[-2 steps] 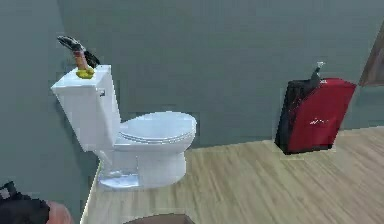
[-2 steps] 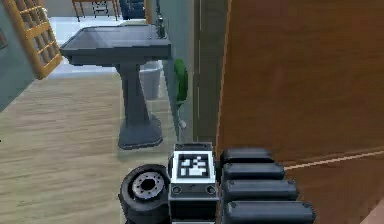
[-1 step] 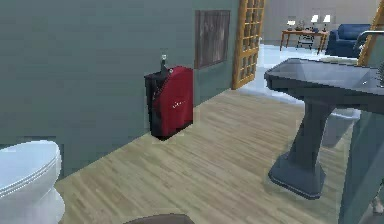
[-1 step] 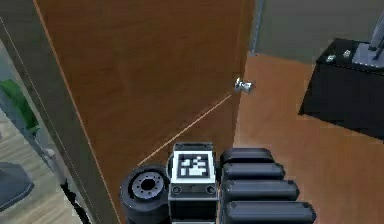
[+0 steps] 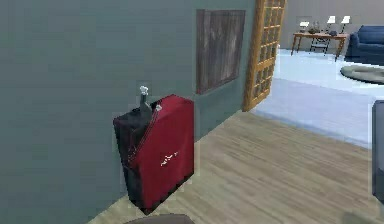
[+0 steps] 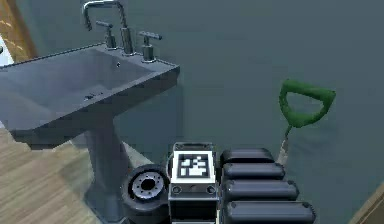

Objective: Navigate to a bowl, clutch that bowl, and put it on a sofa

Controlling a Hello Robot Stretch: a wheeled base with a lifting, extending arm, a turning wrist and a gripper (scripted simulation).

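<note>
Sofa point(image 5: 367, 44), blue, stands beyond the wooden door point(image 5: 266, 50), at the forward view's upper right. A red case point(image 5: 156, 152) stands against the near wall point(image 5: 60, 80). Beside the grey sink point(image 6: 70, 85) you see what is probably the pincer point(image 6: 147, 188), its far end unclear; you cannot tell whether it holds anything.

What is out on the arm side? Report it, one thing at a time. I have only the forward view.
Observer: A grey pedestal sink stands against the wall, at the arm side view's left.
Operator: Go on. Name what is mounted on it.
Observer: A metal faucet rises from its back edge.
Operator: Now give me the right side.
Observer: A tool with a green handle stands close to the wall there.
</note>
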